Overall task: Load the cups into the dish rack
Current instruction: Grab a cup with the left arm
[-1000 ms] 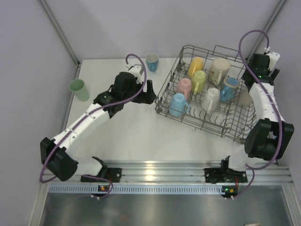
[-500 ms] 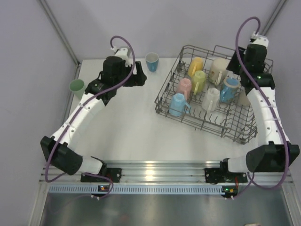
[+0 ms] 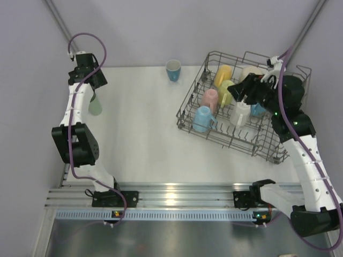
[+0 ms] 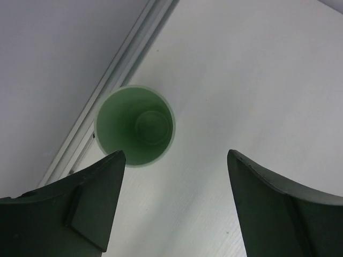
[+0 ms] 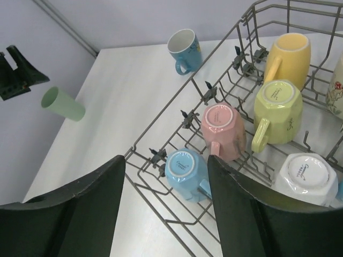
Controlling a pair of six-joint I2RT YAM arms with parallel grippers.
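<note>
Two cups (image 3: 173, 69) outside dish rack (image 3: 257, 144), seven visible inside, left gripper (image 4: 175, 155), right gripper (image 5: 166, 159) released

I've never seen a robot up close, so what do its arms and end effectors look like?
Both arms, left arm and right arm, have white links, bulky black joints and a looping purple cable. The left end effector and right end effector each have two dark, matte, tapering fingers.

Green tumbler (image 4: 135, 126) stands upright on white tabletop (image 4: 241, 80), mouth up, inside bare, just beside pale edge rail (image 4: 123, 69). Left pincer (image 4: 174, 160) hovers above, fingers spread wide.
</note>
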